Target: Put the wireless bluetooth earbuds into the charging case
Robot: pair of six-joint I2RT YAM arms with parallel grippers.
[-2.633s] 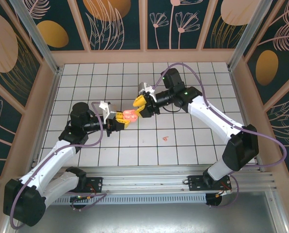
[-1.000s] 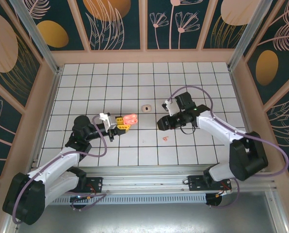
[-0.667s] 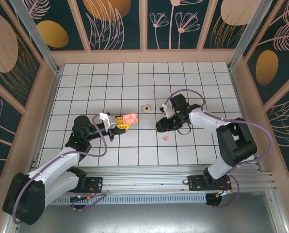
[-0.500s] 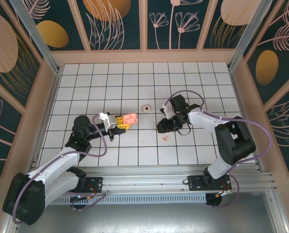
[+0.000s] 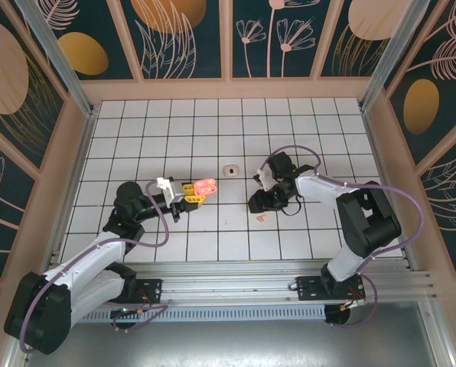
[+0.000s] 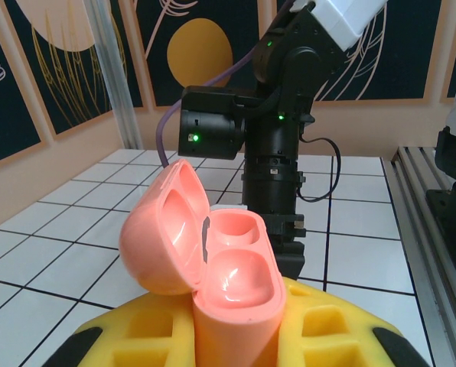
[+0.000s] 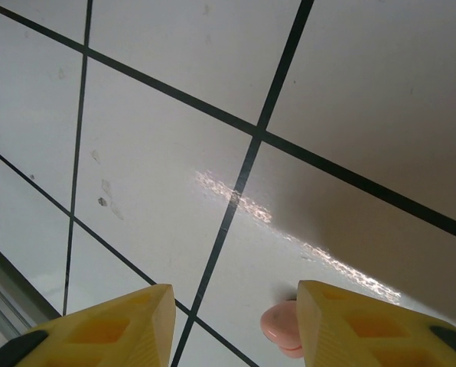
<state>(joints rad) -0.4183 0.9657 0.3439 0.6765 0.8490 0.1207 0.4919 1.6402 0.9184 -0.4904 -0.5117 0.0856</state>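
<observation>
White gridded table, dark floral panel walls around it, two arms reaching in from the near edge.

Left claw sits left of centre, clamped on a pink case. From the left wrist, the yellow fingers grip the case's lower half from both sides, and the claw is tight on it. The lid is hinged open and tipped to the left of that view. Two rounded wells show inside, both bare. The case points toward the right arm, which stands black and nose-down on the tiles behind it.

Right claw is low over the table right of centre, well apart from the case. One small pink earbud lies on the tile just beside it, on the near side. From the right wrist the two yellow fingers stand apart with nothing clamped between them, claw close above the surface. The earbud lies on the table beyond the fingertips, partly hidden by the finger on the right of that view. I cannot tell whether it touches that finger.

A cream oval piece with a darker middle lies alone on the table, between the two claws and a little farther back.
</observation>
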